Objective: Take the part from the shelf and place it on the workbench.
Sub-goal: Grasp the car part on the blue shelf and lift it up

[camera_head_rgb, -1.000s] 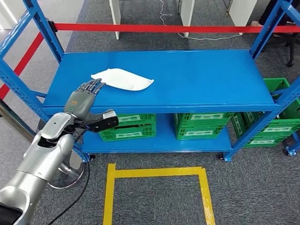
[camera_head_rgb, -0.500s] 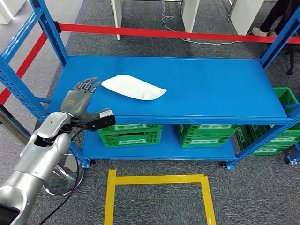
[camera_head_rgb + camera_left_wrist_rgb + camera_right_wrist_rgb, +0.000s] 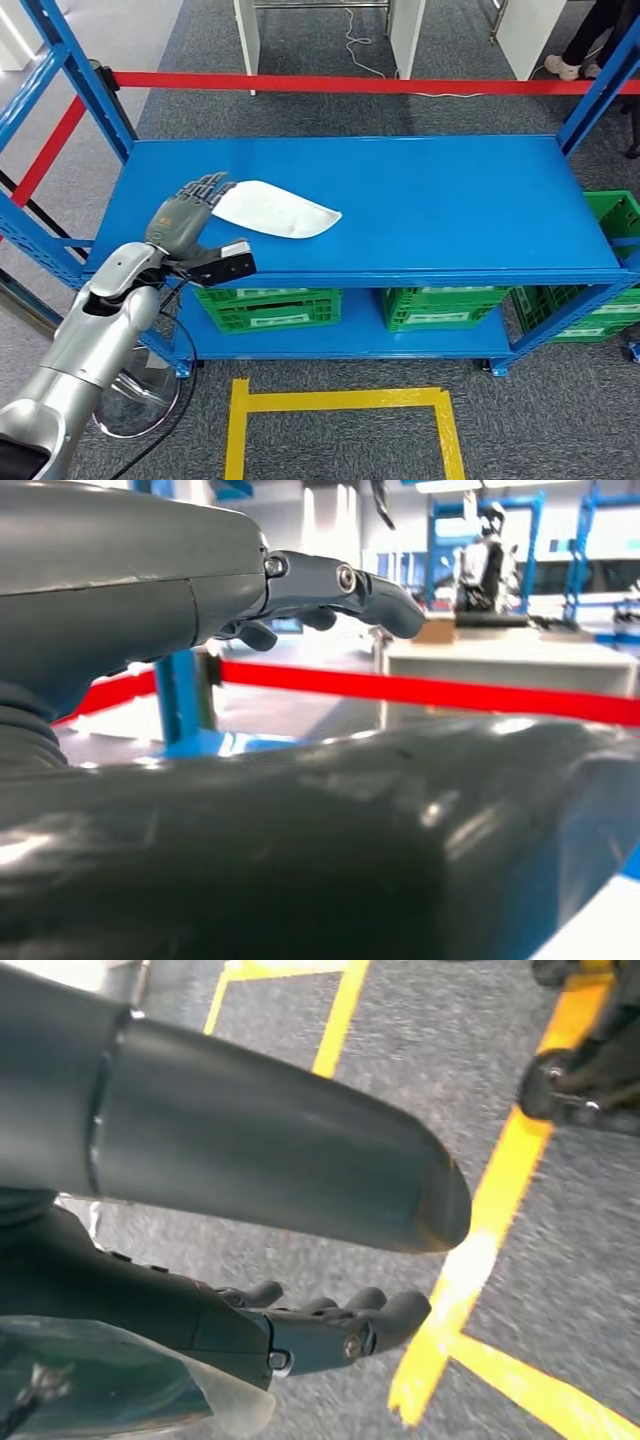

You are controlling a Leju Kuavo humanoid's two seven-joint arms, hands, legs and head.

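The part (image 3: 277, 211) is a flat white pouch lying on the top board of the blue shelf (image 3: 453, 200), left of its middle. My left hand (image 3: 185, 214) hovers over the shelf's left front, fingers stretched out and apart, their tips at the pouch's left end. I cannot tell whether they touch it. It holds nothing. In the left wrist view the fingers (image 3: 340, 580) point straight out above the thick thumb. My right hand (image 3: 317, 1335) hangs over the grey floor with its fingers extended and nothing in them.
Green crates (image 3: 260, 305) stand on the lower shelf board, with more at the right end (image 3: 604, 225). Blue uprights (image 3: 83, 85) frame the shelf's left side. A red barrier tape (image 3: 340, 84) runs behind. Yellow floor tape (image 3: 340, 402) marks a square in front. A person's legs (image 3: 585, 35) show at the far right.
The camera has shifted, so the whole shelf sits differently in the picture. My left hand has stayed close to the pouch, its fingertips still at the pouch's left end.
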